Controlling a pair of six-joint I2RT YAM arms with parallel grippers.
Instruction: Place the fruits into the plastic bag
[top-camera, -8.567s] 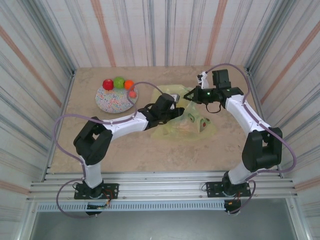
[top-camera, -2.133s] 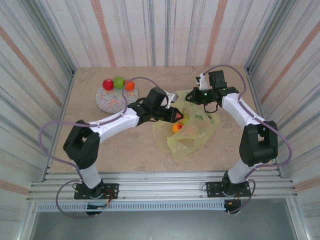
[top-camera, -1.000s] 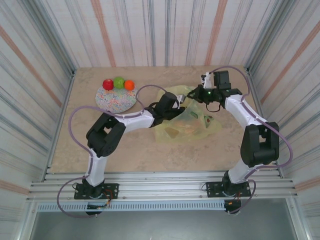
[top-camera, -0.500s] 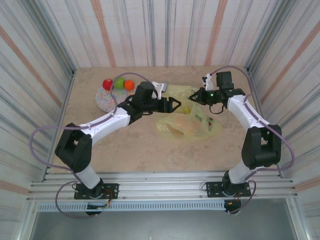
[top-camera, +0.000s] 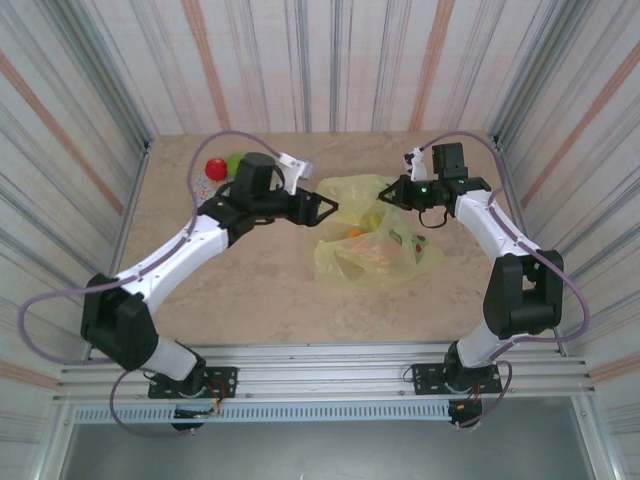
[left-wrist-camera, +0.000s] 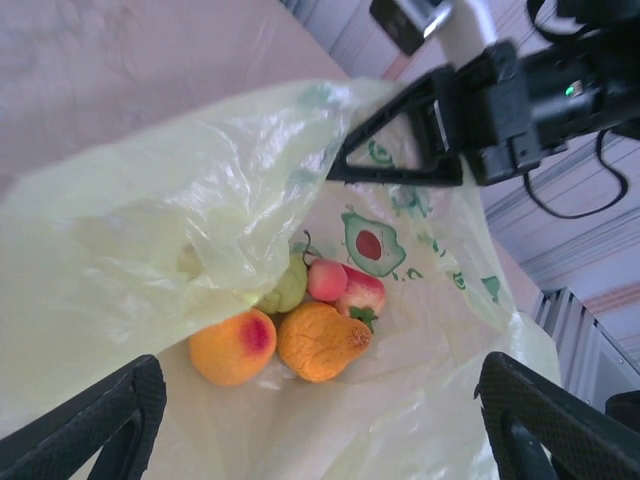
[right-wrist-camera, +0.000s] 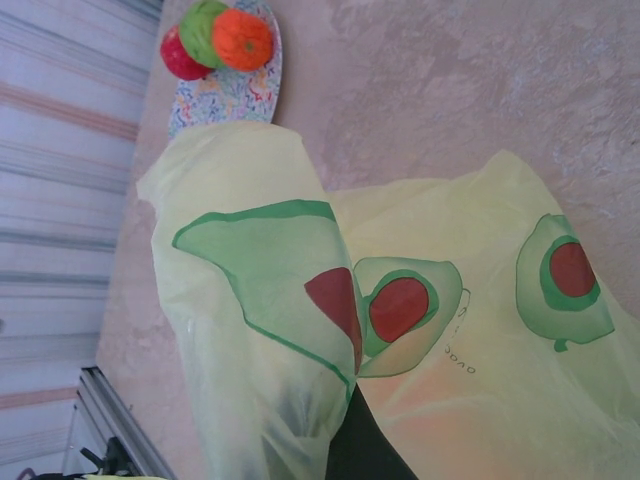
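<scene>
At the far left of the tabletop (top-camera: 280, 295), a speckled plate (right-wrist-camera: 225, 95) is seen with three fruits bunched together at one rim: a red fruit (top-camera: 215, 167), a green fruit (top-camera: 236, 163) and an orange fruit (right-wrist-camera: 241, 38). To the right of the plate, the left hand (top-camera: 325, 208) is held above the tabletop with its jaws spread wide and nothing between them, pointed at the mouth of the plastic bag (top-camera: 385, 262). The bag, yellow and printed with halved green avocados, is spread over the middle right of the tabletop with its mouth raised. Inside it, in the left wrist view, five fruits are huddled together on the bag's lower layer: a peach-coloured fruit (left-wrist-camera: 232, 347), a lumpy orange fruit (left-wrist-camera: 322, 341), a pale green fruit (left-wrist-camera: 287, 290), a pink-red fruit (left-wrist-camera: 345, 283) and a red fruit with a green leafy top. Farther right, the right hand (top-camera: 388, 196) is clamped on the bag's upper rim, which is held up off the tabletop.
</scene>
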